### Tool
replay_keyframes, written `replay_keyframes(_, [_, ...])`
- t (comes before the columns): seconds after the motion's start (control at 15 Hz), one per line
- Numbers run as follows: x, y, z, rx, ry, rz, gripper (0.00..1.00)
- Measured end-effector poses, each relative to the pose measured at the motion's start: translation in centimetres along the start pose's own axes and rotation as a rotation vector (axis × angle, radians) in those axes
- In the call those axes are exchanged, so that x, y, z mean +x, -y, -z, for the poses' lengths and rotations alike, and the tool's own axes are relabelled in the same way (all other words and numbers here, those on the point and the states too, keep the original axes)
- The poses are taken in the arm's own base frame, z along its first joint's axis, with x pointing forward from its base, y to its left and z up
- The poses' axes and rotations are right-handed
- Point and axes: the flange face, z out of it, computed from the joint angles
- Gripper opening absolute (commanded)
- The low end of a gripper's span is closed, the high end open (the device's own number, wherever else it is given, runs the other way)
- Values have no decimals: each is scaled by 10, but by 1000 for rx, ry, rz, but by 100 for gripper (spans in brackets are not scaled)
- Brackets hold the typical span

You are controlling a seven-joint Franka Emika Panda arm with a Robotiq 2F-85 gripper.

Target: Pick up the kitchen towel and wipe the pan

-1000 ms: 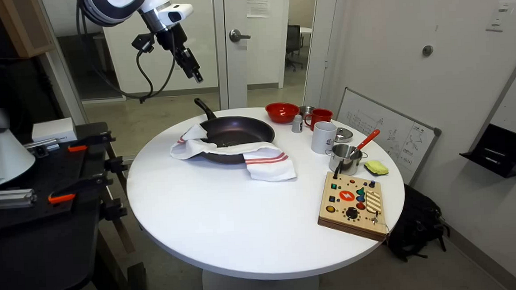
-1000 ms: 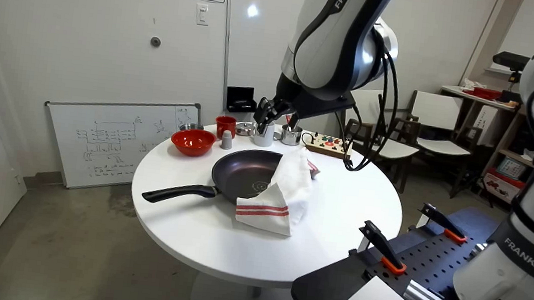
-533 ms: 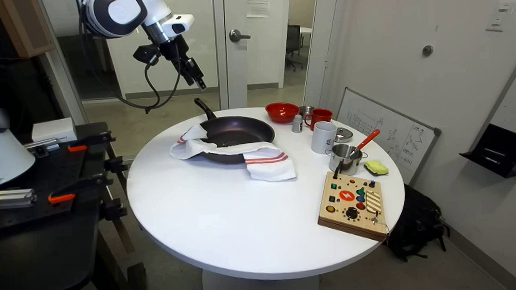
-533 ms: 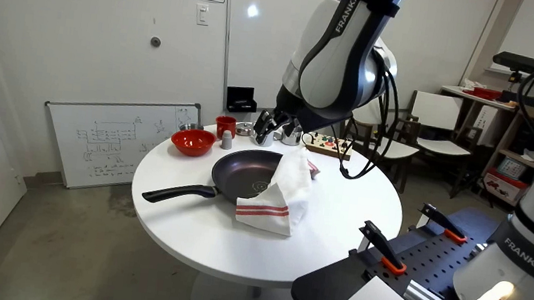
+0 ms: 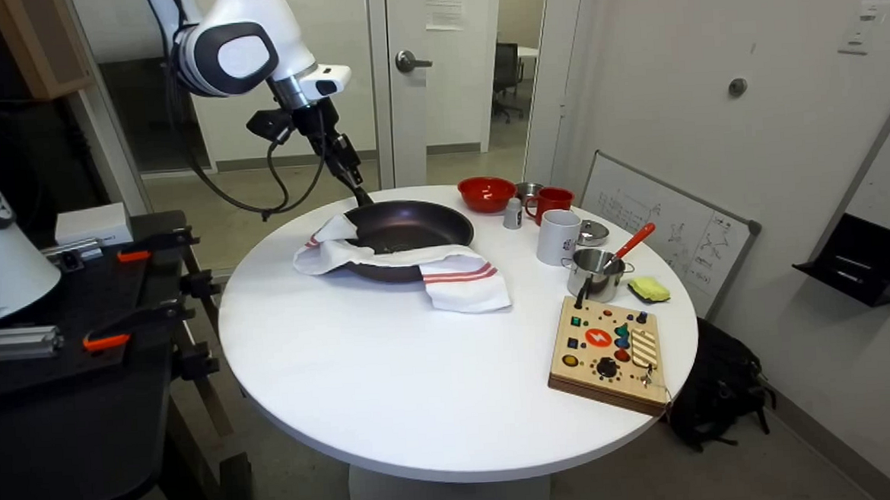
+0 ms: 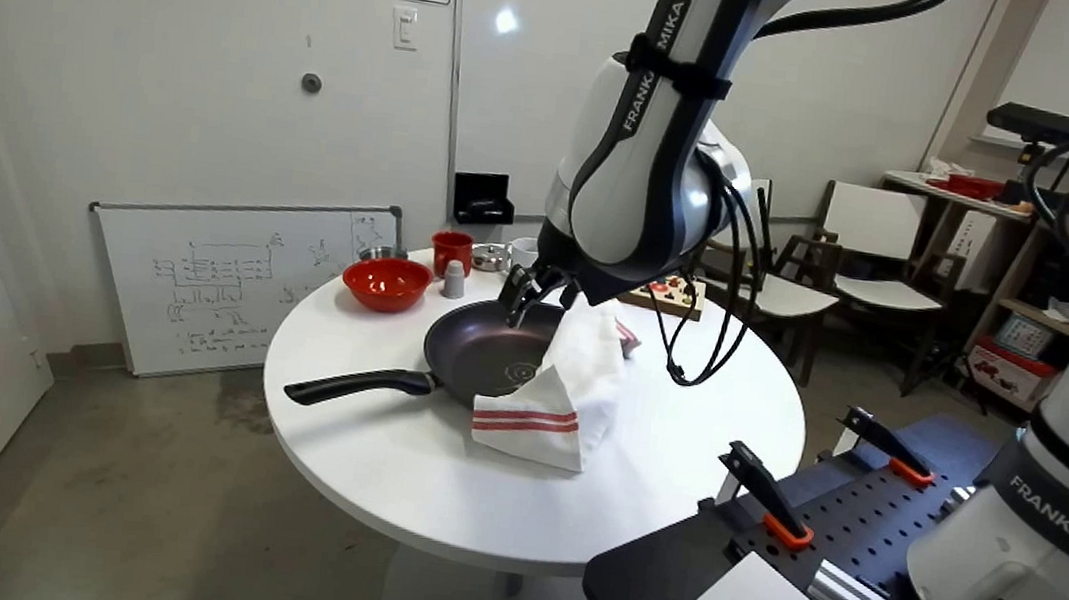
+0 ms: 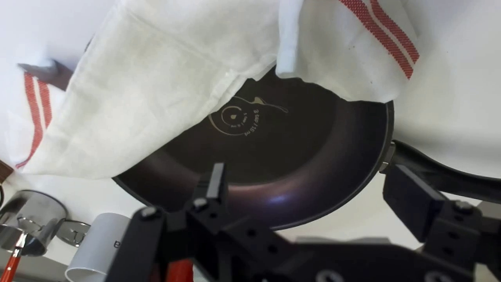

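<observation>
Hanging lower than a second ago over the pan point(image 7: 297, 152), the gripper point(image 7: 313, 186), spread wide and empty

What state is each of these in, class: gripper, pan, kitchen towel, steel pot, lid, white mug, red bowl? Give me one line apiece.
Gripper: open, holding nothing.
Pan: right side up, partly covered.
Kitchen towel: draped loosely over part of the pan, striped ends on the table.
Steel pot: uncovered, a red-handled utensil leaning in it.
Lid: lying on the table, not on the pot.
White mug: upright.
Red bowl: upright.
</observation>
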Motion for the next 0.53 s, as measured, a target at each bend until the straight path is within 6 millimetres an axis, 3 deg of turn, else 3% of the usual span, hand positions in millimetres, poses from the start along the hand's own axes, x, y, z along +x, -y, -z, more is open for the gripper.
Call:
replay_keyframes(0.33, [-5,-3,-7,0,32,-8,100])
replay_keyframes(0.53, [-8,-17,-29,-11,91,2,100])
